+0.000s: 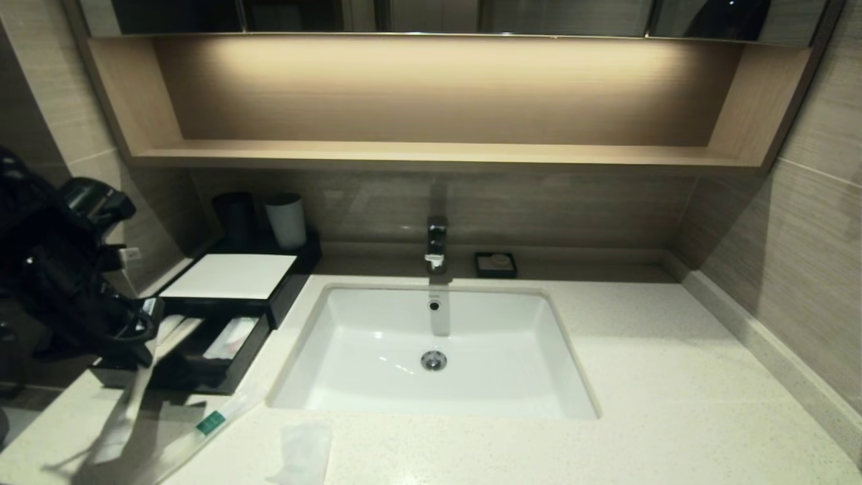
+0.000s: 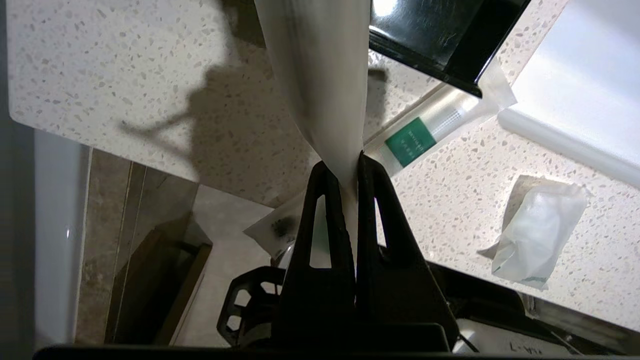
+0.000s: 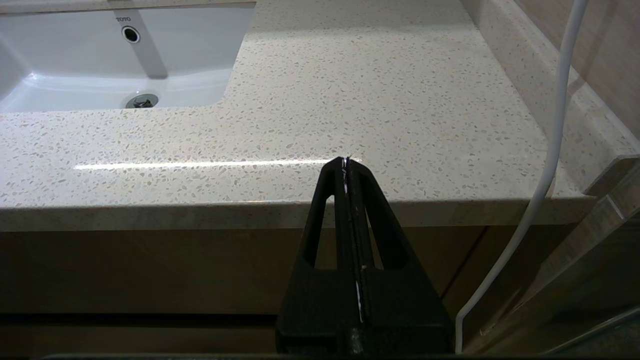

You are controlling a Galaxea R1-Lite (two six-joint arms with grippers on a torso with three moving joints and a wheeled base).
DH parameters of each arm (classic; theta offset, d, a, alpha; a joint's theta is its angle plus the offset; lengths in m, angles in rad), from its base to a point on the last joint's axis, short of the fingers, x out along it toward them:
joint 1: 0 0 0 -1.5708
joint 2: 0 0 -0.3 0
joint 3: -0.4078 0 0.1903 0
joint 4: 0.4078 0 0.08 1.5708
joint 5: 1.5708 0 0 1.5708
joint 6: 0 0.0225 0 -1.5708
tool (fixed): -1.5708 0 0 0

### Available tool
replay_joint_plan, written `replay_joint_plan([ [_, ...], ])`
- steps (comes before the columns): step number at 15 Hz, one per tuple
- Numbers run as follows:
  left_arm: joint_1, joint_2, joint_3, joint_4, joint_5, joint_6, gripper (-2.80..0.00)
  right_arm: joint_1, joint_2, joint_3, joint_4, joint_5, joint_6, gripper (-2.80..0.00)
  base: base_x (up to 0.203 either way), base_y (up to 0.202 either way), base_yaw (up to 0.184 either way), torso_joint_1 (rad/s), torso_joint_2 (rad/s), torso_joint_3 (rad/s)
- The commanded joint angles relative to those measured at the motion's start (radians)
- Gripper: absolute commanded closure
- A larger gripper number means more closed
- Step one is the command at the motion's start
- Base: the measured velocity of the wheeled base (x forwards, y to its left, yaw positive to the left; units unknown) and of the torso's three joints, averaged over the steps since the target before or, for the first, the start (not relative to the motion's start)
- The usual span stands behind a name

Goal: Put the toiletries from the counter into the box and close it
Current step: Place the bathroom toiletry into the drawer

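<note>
A long slim clear-wrapped packet (image 2: 320, 75) hangs pinched around its middle in the left gripper (image 2: 349, 167), jaws closed on its film, above the desk (image 1: 673, 377) just before the box (image 1: 229, 276); its open drawer (image 1: 225, 350) seems to hold one packet already. The green-labelled packet (image 2: 425, 135) and white sachet (image 2: 535, 230) lie on the desk beside those jaws. The right gripper (image 3: 346, 162), jaws shut and empty, waits off the desk's front edge.
</note>
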Motion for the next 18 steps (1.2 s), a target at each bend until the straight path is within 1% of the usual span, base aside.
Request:
replay_joint_plan([
  [1, 0.032, 0.021, -0.079, 0.112, 0.003, 0.022, 0.00, 0.000, 0.000, 0.000, 0.002, 0.001, 0.000, 0.00, 0.000, 0.000, 0.000, 0.000, 0.00, 0.000],
  [2, 0.043, 0.028, -0.110, 0.158, 0.003, 0.033, 0.00, 0.000, 0.001, -0.001, 0.002, 0.001, 0.000, 0.00, 0.000, 0.000, 0.000, 0.000, 0.00, 0.000],
  [3, 0.062, 0.046, -0.128, 0.179, 0.004, 0.047, 0.00, 0.000, 0.000, -0.001, 0.002, 0.000, 0.000, 0.00, 0.000, 0.000, 0.000, 0.000, 0.00, 0.000],
  [6, 0.109, 0.102, -0.147, 0.195, 0.004, 0.070, 0.00, 0.000, 0.000, 0.000, 0.002, 0.000, 0.000, 0.00, 0.000, 0.000, 0.000, 0.000, 0.00, 0.000],
  [9, 0.132, 0.152, -0.149, 0.188, 0.001, 0.100, 0.00, 0.000, 0.002, 0.001, 0.002, 0.000, 0.000, 0.00, 0.000, 0.000, 0.000, 0.000, 0.00, 0.000],
  [12, 0.130, 0.174, -0.175, 0.183, -0.003, 0.108, 0.00, 0.000, 0.001, 0.000, 0.002, 0.000, 0.000, 0.00, 0.000, 0.000, 0.000, 0.000, 0.00, 0.000],
  [18, 0.098, 0.254, -0.264, 0.191, -0.009, 0.108, 0.00, 0.000, 0.002, 0.001, 0.002, 0.000, 0.000, 0.00, 0.000, 0.000, 0.000, 0.000, 0.00, 0.000],
])
